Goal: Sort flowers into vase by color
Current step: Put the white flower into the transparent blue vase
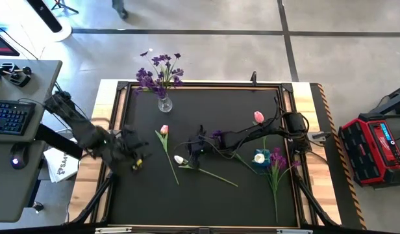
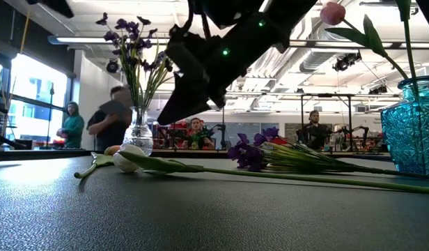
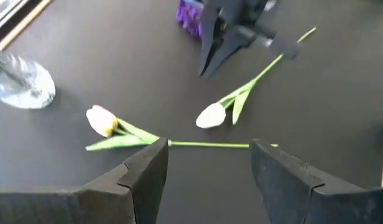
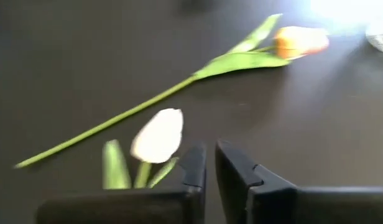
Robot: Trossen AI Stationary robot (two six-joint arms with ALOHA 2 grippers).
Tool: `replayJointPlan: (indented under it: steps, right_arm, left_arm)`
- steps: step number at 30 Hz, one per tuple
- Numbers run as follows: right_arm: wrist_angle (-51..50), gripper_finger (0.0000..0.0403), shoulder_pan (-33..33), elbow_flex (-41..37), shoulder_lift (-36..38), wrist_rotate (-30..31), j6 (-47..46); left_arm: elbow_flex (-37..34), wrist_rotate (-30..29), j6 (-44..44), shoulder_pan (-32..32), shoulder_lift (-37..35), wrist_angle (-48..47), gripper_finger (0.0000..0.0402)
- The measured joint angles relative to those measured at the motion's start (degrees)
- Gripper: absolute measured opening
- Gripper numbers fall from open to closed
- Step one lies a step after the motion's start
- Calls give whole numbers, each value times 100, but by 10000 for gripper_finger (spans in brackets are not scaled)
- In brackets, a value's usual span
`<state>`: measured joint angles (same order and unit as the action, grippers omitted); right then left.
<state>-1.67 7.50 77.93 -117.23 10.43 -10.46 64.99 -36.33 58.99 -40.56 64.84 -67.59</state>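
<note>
White tulip (image 4: pixel 157 135) is approached by the right gripper (image 4: pixel 210 163), its fingers nearly closed, empty; opening is needed first. Left gripper (image 3: pixel 207 163) is held wide.

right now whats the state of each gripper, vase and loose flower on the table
left gripper: open, empty, hovering by the pink tulip's stem
right gripper: nearly shut, empty, beside the white tulip
clear vase: upright, holding purple flowers
blue vase: upright, holding a pink tulip
pink tulip: lying flat
white tulip: lying flat
purple spray: lying flat
</note>
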Motion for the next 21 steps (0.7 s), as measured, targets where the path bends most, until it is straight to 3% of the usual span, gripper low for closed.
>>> replayJointPlan:
  steps: [7, 12, 21]
  right_arm:
    - [-291, 121, 136, 1, 0, -406, 31]
    - [-581, 184, 199, 1, -27, -1047, 46]
    - [-688, 188, 191, 3, -415, -1150, 446]
  left_arm:
    - [-473, -357, 1694, -477, 793, 5, 211]
    - [-1023, -534, 2781, -559, 1010, 4, 211]
    - [-1769, -1228, 3770, -512, 751, -20, 211]
